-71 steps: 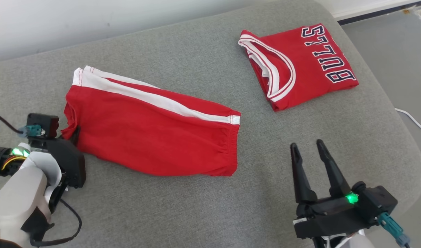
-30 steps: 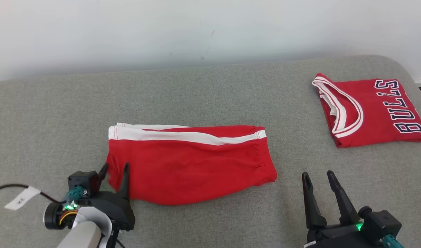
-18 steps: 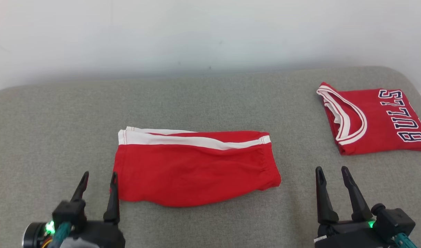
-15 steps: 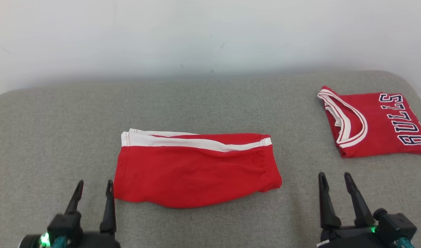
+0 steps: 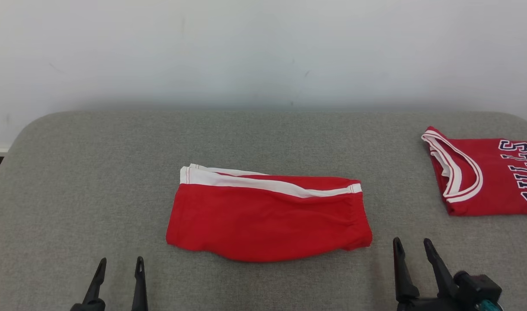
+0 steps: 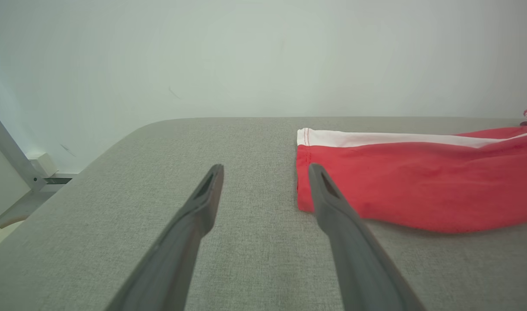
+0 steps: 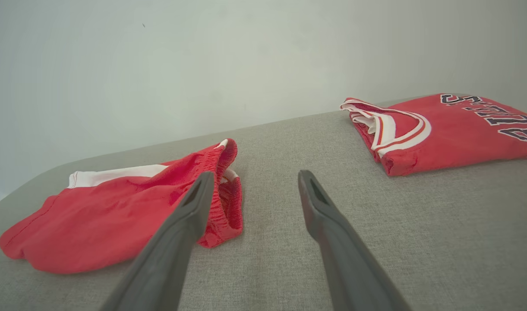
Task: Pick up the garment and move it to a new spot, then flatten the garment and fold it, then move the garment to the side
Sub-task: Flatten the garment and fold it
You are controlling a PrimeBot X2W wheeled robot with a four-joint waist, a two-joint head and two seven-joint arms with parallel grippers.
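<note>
Head view: red white-striped fabric shorts (image 5: 267, 220) folded flat, centre of grey fabric worktop (image 5: 95, 172). Jaws released, empty: left gripper (image 5: 121, 259), right gripper (image 5: 411, 240). Fold looks done; move aside probably pending.

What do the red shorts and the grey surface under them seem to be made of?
Red shorts: probably soft, matte knit fabric; it lies limp, with a gathered waistband. Grey surface: apparently coarse woven upholstery; the weave grain shows, and the corners are rounded.
</note>
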